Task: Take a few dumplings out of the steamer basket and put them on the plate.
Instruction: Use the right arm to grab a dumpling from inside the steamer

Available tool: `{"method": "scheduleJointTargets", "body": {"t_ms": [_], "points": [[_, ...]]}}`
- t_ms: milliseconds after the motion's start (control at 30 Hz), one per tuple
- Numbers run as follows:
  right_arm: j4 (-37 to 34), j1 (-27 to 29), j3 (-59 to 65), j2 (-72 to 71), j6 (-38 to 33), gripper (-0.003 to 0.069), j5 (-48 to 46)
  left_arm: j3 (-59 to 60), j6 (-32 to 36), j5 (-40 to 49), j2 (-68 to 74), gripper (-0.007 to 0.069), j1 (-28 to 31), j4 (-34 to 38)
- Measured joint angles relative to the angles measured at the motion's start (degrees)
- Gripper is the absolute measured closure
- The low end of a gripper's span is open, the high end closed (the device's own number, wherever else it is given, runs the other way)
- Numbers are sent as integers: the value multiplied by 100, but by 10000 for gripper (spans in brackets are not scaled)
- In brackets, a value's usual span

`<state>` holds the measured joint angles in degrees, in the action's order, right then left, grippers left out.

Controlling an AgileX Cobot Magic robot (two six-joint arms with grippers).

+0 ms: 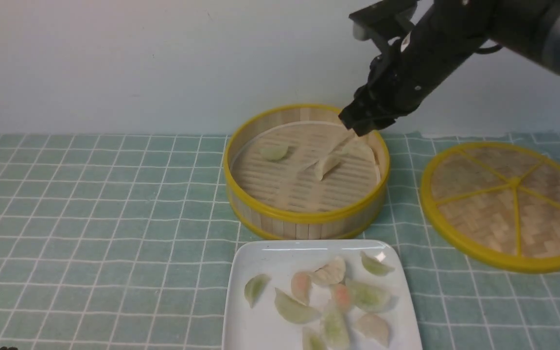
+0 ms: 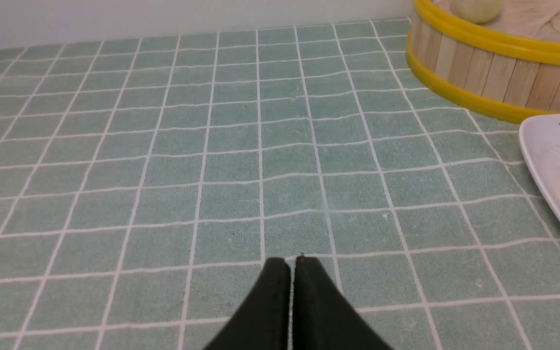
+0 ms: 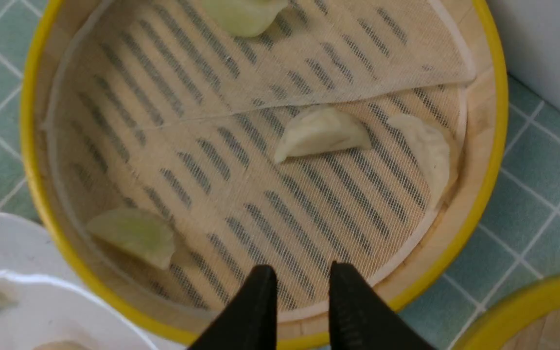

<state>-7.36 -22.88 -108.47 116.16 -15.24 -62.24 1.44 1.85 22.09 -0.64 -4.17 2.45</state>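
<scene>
I saw my right gripper (image 3: pixel 299 279) hanging over the far right part of the steamer basket (image 1: pixel 304 218), its fingers a little parted with nothing between them. Four dumplings (image 3: pixel 321 133) lay on the basket's mesh liner (image 3: pixel 187 160). The plate (image 1: pixel 260 325) stood just near of the basket, carrying a cluster of more dumplings (image 1: pixel 331 271). My left gripper (image 2: pixel 292 265) was pressed together over the checked cloth (image 2: pixel 163 146), left of both.

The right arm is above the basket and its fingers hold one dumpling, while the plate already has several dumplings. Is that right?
Not quite: the right wrist view shows nothing between the fingers of the right gripper; four dumplings lie in the basket. The rest holds.
</scene>
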Motion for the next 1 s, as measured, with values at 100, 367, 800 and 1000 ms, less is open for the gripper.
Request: {"method": "scheduleJointTargets", "body": {"t_ms": [100,367,800,1000], "points": [[241,0,-419,578,80,382,72,0,0,0,0,631,0,0],[780,0,-1036,1539,110,288,239,0,0,0,0,631,0,0],[1608,0,-1127,2114,280,281,1030,0,0,0,0,631,0,0],[1601,-10,-1143,2159,348,346,1033,0,0,0,0,631,0,0]]}}
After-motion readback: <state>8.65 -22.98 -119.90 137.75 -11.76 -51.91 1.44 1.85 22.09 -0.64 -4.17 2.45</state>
